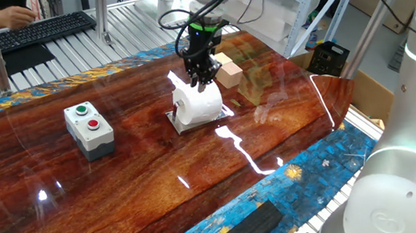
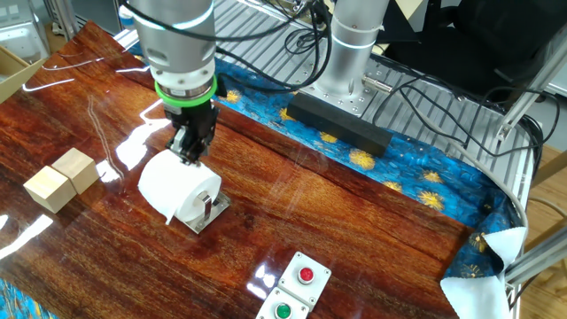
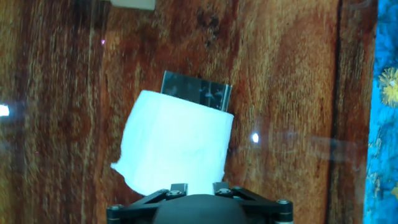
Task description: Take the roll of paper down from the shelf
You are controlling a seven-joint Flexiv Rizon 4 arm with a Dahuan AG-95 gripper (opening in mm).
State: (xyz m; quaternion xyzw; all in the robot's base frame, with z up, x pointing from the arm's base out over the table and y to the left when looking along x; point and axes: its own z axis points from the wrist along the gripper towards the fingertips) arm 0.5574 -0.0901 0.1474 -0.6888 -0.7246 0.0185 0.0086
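The white roll of paper (image 1: 200,103) sits on the small chrome shelf (image 1: 179,125) in the middle of the wooden table. In the other fixed view the roll (image 2: 177,188) rests on the shelf's upright and base plate (image 2: 209,210). In the hand view the roll (image 3: 177,146) covers most of the mirror-like plate (image 3: 198,92). My gripper (image 1: 202,77) points straight down at the roll's top, at its end away from the shelf's upright (image 2: 190,156). Its jaws are drawn close together at the roll's near edge (image 3: 199,186). I cannot tell whether they pinch any paper.
Two tan wooden blocks (image 1: 228,70) lie just behind the roll, also seen in the other fixed view (image 2: 60,178). A grey button box (image 1: 89,130) stands to the left. My own arm's base (image 2: 345,44) and a black bar (image 2: 337,120) sit at the table's edge.
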